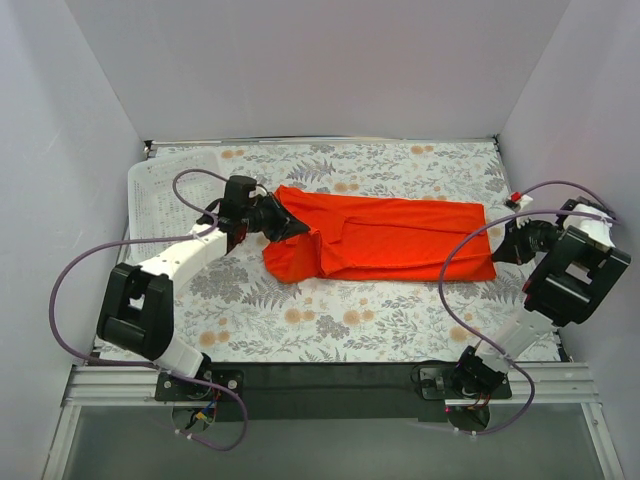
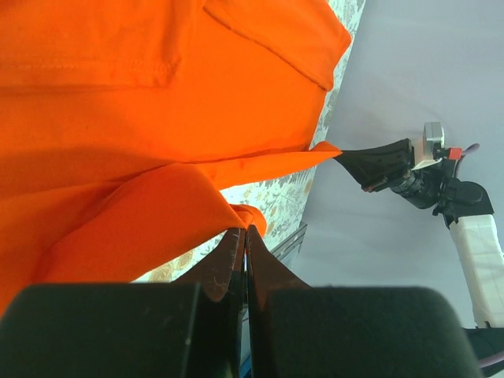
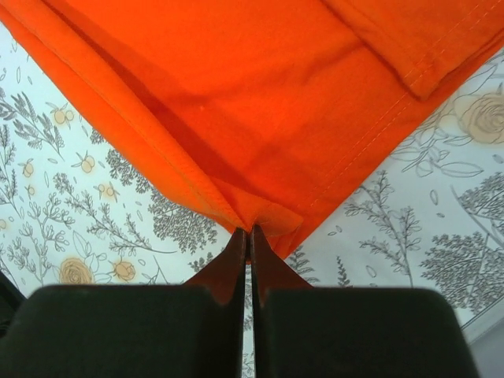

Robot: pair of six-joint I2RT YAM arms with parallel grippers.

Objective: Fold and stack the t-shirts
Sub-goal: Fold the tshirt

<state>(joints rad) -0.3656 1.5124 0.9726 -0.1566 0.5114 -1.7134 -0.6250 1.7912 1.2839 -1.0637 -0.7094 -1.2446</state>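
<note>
One bright orange-red t-shirt (image 1: pixel 390 235) lies stretched lengthwise across the floral table, partly folded along its length. My left gripper (image 1: pixel 278 222) is shut on its left end; in the left wrist view the jaws (image 2: pixel 246 230) pinch a bunched bit of the fabric (image 2: pixel 157 118). My right gripper (image 1: pixel 498 242) is shut on the shirt's right edge; in the right wrist view the jaws (image 3: pixel 250 230) pinch a hemmed corner of the cloth (image 3: pixel 260 102). The left wrist view also shows the right gripper (image 2: pixel 340 155) holding the far corner, the cloth taut between the two.
A white perforated basket (image 1: pixel 160 195) sits at the back left, just behind the left arm. The floral tablecloth (image 1: pixel 350 320) covers the table. White walls close in on the left, back and right. A black bar runs along the near edge.
</note>
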